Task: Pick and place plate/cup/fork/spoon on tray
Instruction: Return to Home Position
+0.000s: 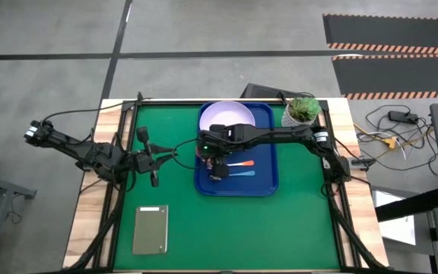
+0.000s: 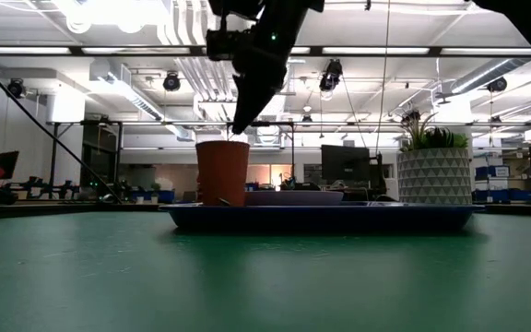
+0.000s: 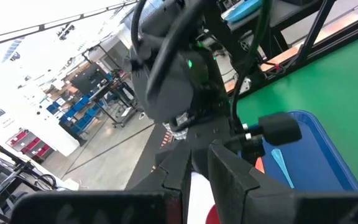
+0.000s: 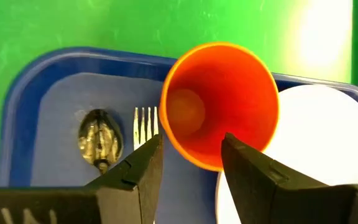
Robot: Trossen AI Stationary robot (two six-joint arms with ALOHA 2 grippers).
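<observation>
Behind the cup, tray partly hidden

Tray lay at table's middle, plate on its far end, cup upright beside plate, fork and spoon side by side nearer, slab front left.

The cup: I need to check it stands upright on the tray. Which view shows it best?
The low view: the cup stands upright on the tray, seen side-on. The right wrist view looks into its mouth between the open right gripper fingers. In the high view the arm hides most of it; the left wrist view shows little.
</observation>
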